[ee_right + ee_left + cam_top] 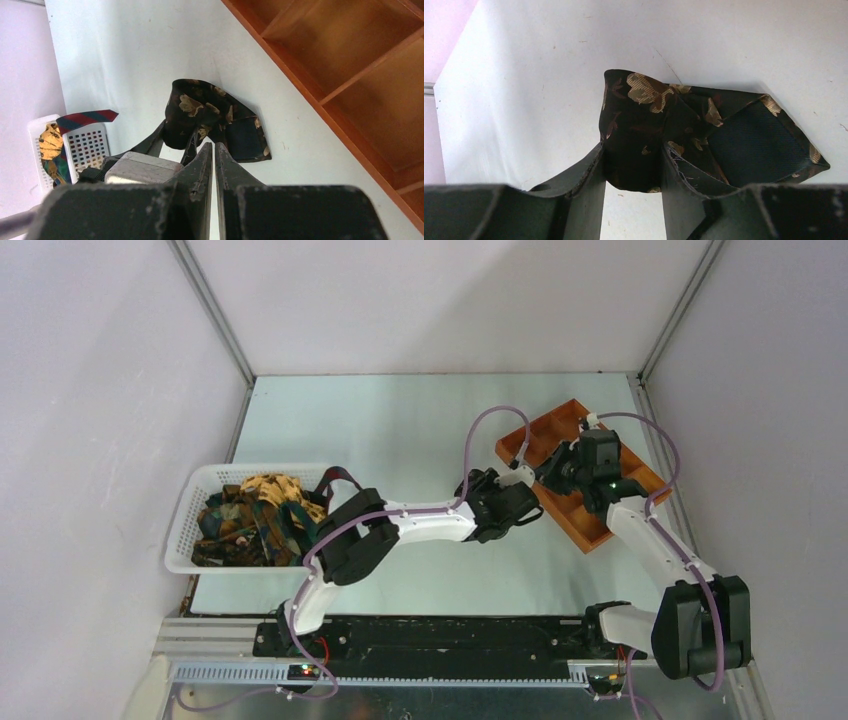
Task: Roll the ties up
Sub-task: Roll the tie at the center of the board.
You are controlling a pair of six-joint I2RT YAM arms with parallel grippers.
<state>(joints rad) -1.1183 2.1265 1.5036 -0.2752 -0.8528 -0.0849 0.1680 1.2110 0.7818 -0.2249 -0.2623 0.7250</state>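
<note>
Silky leaf-print tie [649,115], loosely rolled | left gripper [633,150] clamps it | right gripper [212,148] pressed closed

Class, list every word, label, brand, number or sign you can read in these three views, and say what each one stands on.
None can be read: the leaf-print tie, the white mesh basket and the orange compartment tray carry no lettering, label or number that shows.
</note>
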